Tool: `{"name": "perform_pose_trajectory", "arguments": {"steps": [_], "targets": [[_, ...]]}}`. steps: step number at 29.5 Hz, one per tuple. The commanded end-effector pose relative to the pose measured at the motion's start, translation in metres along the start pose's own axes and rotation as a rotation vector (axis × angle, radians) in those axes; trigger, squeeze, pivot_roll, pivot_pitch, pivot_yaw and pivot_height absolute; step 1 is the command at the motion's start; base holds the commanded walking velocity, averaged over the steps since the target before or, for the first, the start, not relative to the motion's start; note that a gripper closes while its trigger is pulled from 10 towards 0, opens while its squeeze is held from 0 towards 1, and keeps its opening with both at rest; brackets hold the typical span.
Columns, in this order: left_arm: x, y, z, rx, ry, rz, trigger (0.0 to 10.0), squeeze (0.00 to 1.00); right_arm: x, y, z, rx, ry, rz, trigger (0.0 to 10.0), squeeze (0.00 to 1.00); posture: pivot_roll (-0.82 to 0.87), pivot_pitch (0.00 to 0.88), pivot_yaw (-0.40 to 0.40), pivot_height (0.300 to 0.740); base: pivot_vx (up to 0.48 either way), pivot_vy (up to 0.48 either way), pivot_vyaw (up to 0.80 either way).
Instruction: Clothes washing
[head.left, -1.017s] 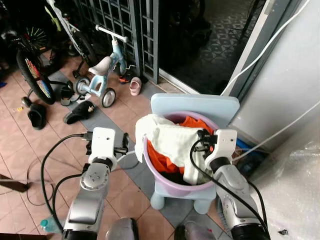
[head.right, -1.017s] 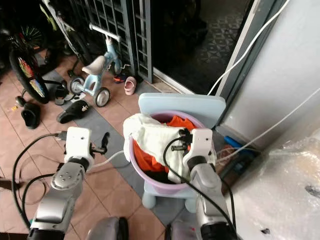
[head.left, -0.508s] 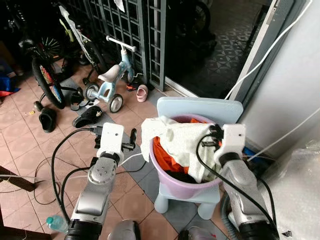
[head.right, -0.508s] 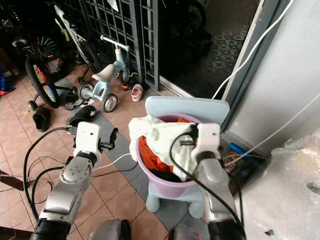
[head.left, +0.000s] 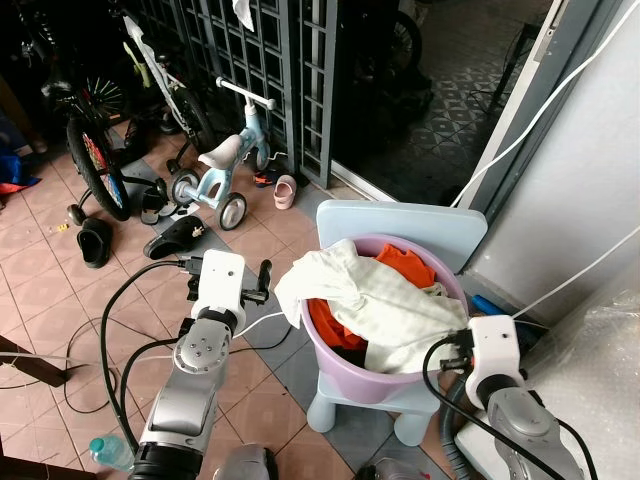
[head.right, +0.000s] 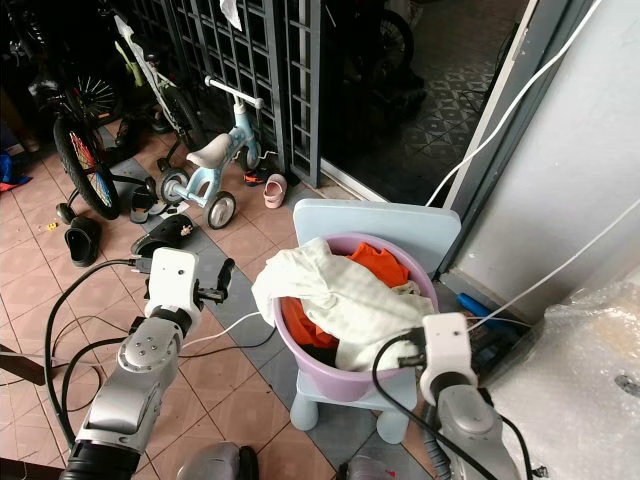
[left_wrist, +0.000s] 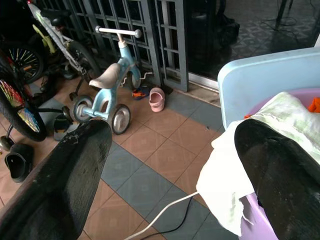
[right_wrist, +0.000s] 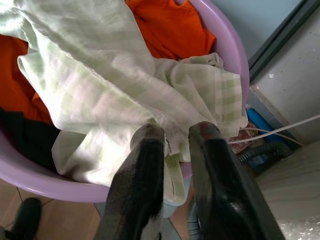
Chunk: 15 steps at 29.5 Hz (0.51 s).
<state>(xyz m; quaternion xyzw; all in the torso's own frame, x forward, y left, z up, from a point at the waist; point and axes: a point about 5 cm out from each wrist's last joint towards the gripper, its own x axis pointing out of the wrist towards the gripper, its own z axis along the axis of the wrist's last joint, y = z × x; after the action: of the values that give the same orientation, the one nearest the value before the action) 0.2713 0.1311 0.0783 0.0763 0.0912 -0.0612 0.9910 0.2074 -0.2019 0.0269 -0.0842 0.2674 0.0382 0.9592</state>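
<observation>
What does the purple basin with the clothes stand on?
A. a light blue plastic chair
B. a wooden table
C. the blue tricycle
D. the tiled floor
A: the purple basin sits on the seat of the light blue plastic chair, whose back rises behind it and whose legs show beneath.

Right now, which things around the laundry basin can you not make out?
- Basin bottom: head views, covered by the pale cloth and orange garment.
- Right gripper grip on that cloth: right wrist view, unclear.
- Stool seat: hidden under the basin.

Head cams downward; wrist cams near basin (right_wrist: 227, 45).
</observation>
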Motion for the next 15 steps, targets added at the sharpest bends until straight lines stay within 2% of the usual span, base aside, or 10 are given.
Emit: {"name": "perform_pose_trajectory", "arguments": {"steps": [1, 3, 5, 9, 12, 15], "targets": [[-0.003, 0.005, -0.002, 0.007, 0.006, 0.006, 10.0, 0.00, 0.000, -0.005, 0.007, -0.038, -0.002, -0.004, 10.0, 1.00, -0.04, 0.000, 0.018, 0.740, 0.000, 0.000, 0.00], [-0.004, 0.006, -0.003, 0.009, 0.010, 0.009, 10.0, 0.00, 0.002, -0.005, 0.013, -0.055, -0.017, 0.011, 10.0, 1.00, -0.04, 0.017, 0.018, 0.740, 0.000, 0.000, 0.00], [-0.006, 0.007, -0.003, 0.006, 0.012, 0.018, 10.0, 0.00, 0.009, -0.001, 0.037, -0.067, -0.107, 0.038, 10.0, 1.00, -0.03, 0.026, 0.013, 0.740, 0.000, 0.000, 0.00], [-0.009, 0.005, -0.002, -0.006, 0.015, 0.027, 10.0, 0.00, 0.018, 0.006, 0.068, -0.092, -0.241, 0.072, 10.0, 1.00, -0.02, 0.038, 0.006, 0.740, 0.000, 0.000, 0.00], [-0.013, 0.003, -0.004, -0.010, 0.022, 0.024, 10.0, 0.00, 0.028, 0.014, 0.071, -0.133, -0.236, 0.112, 10.0, 1.00, -0.02, 0.052, 0.003, 0.740, 0.000, 0.000, 0.00], [-0.017, 0.003, -0.003, -0.010, 0.025, 0.023, 10.0, 0.00, 0.039, 0.023, 0.066, -0.179, -0.174, 0.162, 10.0, 1.00, 0.01, 0.077, -0.006, 0.740, 0.000, 0.000, 0.00]]}}
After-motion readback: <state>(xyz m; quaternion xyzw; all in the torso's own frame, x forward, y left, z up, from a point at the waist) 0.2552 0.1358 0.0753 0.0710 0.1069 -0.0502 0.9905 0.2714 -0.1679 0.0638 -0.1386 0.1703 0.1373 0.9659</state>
